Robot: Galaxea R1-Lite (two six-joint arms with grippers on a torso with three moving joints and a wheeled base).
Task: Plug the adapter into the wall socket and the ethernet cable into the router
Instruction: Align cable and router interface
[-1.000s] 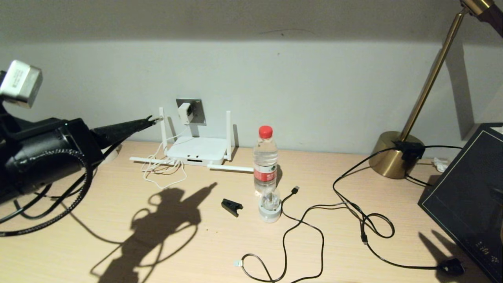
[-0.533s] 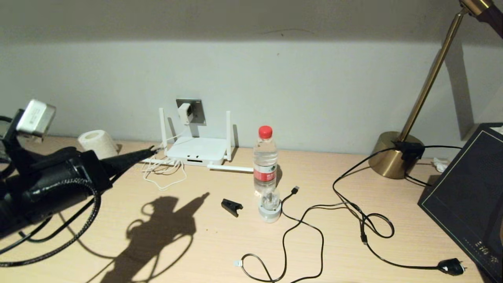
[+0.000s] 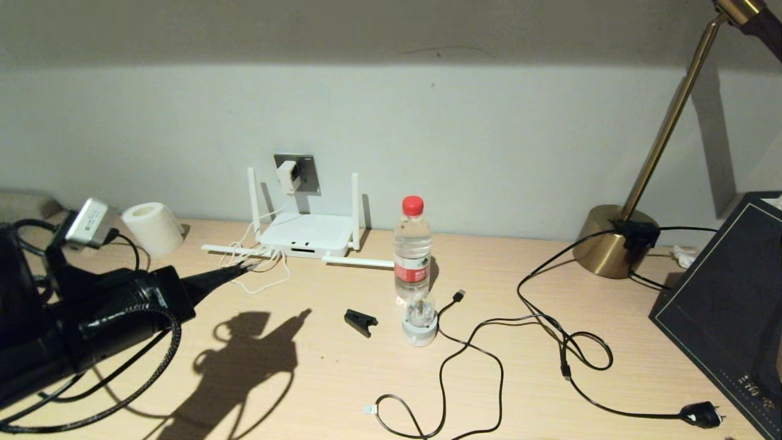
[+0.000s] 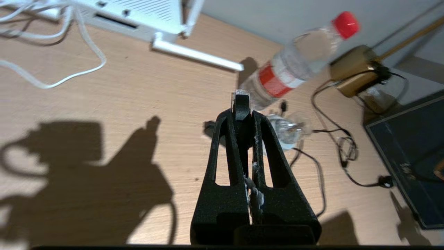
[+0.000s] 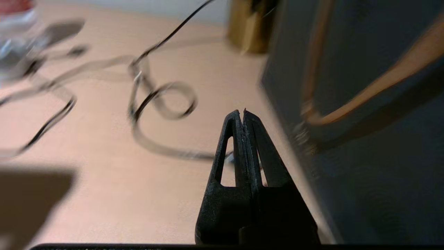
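Observation:
The white adapter (image 3: 287, 176) sits plugged into the dark grey wall socket (image 3: 307, 173), and its thin white cord (image 3: 253, 269) lies looped on the desk. Below the socket stands the white router (image 3: 307, 235) (image 4: 138, 17), its dark ports facing me. The black ethernet cable (image 3: 502, 379) lies loose at the front, its clear clip connector (image 3: 368, 409) near the desk edge. My left gripper (image 3: 247, 266) (image 4: 241, 100) is nearly shut on a small clear thing, low over the desk left of the router, its tip over the white cord. My right gripper (image 5: 241, 111) is shut and empty beside a dark box.
A water bottle (image 3: 413, 253) and a small round base (image 3: 420, 327) stand mid-desk, with a black clip (image 3: 360, 321) to their left. A brass lamp (image 3: 614, 241), its black cord and plug (image 3: 702, 415), and a dark box (image 3: 727, 305) fill the right. A paper roll (image 3: 153, 227) lies at the left.
My left arm has dropped from beside the socket down to the desk, left of the router. The adapter stays in the socket.

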